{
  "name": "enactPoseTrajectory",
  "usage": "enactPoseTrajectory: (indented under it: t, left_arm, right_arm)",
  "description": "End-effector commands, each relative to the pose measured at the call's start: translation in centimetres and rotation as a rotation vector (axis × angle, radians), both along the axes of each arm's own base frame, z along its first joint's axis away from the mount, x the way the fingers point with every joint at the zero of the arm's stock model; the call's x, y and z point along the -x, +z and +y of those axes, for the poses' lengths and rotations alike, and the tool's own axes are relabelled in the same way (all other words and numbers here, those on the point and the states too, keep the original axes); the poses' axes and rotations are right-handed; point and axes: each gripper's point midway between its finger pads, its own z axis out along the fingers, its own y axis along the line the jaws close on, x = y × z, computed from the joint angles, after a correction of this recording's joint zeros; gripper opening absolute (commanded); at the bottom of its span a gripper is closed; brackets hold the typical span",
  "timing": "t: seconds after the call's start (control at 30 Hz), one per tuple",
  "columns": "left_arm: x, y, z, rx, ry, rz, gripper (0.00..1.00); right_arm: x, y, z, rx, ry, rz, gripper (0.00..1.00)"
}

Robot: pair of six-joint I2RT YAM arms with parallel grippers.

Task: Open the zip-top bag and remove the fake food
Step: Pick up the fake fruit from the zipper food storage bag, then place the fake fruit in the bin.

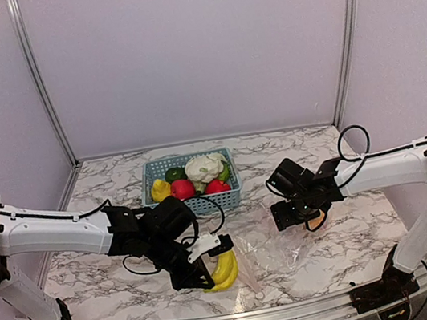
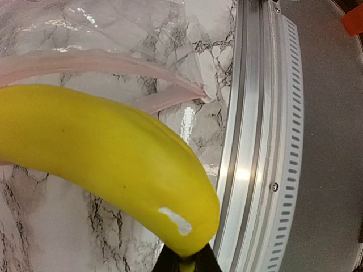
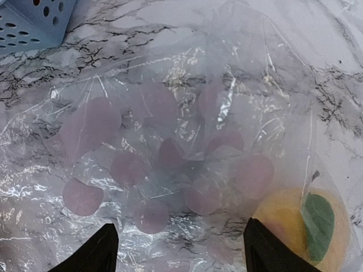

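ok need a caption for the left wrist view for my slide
Left pincer shut on the tip of a yellow toy banana, the zip-top bag lying behind it, metal edge rail alongside.

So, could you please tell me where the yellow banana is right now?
In the top view the yellow banana is near the table's front edge, left of centre, pinched in the left claw, just left of the zip-top bag.

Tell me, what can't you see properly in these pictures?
Left wrist: the banana fills the view, hiding nearly all of the left gripper; the left edge cuts off its far end.
Right wrist: the bag blurs the orange fruit, and the bottom edge cuts it off.
Top: the basket wall hides the lower parts of the food inside.
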Motion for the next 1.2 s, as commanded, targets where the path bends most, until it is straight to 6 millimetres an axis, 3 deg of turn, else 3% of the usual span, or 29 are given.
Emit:
enactPoseTrajectory:
  t: [0.0, 0.33, 0.53, 0.63, 0.77, 0.93, 1.17]
  left_arm:
    - [1.5, 1.2, 2.3, -0.033, -0.031, 0.039, 0.00]
    - [1.7, 4.5, 3.2, 0.021, 0.045, 0.043, 0.00]
    - [0.8, 6.4, 3.5, 0.057, 0.130, 0.009, 0.00]
    - [-0.7, 7.4, 3.7, 0.082, 0.193, -0.027, 0.00]
    - [-3.8, 9.5, 3.6, 0.152, 0.286, -0.086, 0.00]
    - [-9.8, 11.7, 3.9, 0.238, 0.425, -0.175, 0.00]
    - [-19.2, 12.1, 4.0, 0.290, 0.631, -0.240, 0.00]
  right_arm:
    - [-1.2, 1.0, 0.8, -0.042, 0.017, -0.033, 0.74]
    - [-1.7, 2.0, 0.9, -0.084, 0.026, -0.061, 0.74]
    - [-1.8, 2.5, 1.2, -0.102, 0.042, -0.074, 0.74]
    - [-1.9, 3.1, 1.4, -0.114, 0.045, -0.086, 0.74]
    - [-2.3, 4.1, 1.6, -0.126, 0.050, -0.109, 0.74]
    - [-2.5, 4.8, 1.6, -0.135, 0.051, -0.123, 0.74]
    - [-2.9, 5.8, 1.5, -0.150, 0.043, -0.140, 0.74]
